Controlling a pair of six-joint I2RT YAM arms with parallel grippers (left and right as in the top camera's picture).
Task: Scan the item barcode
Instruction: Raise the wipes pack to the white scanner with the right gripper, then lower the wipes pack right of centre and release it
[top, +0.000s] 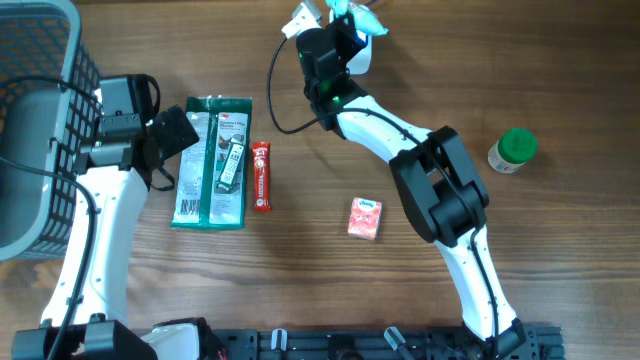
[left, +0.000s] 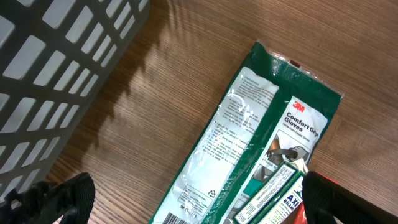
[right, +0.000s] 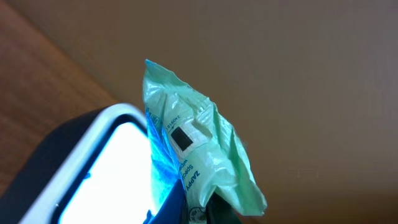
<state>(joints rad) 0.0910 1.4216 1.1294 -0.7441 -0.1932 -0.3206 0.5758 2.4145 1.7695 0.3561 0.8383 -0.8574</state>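
Observation:
A mint-green wipes packet (right: 199, 155) with a small black-and-white label is pinched at its lower end by my right gripper (right: 208, 216), which is shut on it. It hangs beside the glowing white face of the scanner (right: 106, 171). From overhead, the right gripper (top: 343, 22) holds the packet (top: 360, 14) at the table's far edge. My left gripper (top: 176, 134) stands open above a green gloves pack (left: 249, 137), its fingertips (left: 65, 196) spread wide with nothing between them.
A grey basket (top: 35, 130) fills the far left. On the gloves pack (top: 205, 165) lies a small green-white box (top: 232, 165), with a red bar (top: 261, 176) beside it. A pink carton (top: 365, 218) and a green-capped bottle (top: 513, 150) sit to the right.

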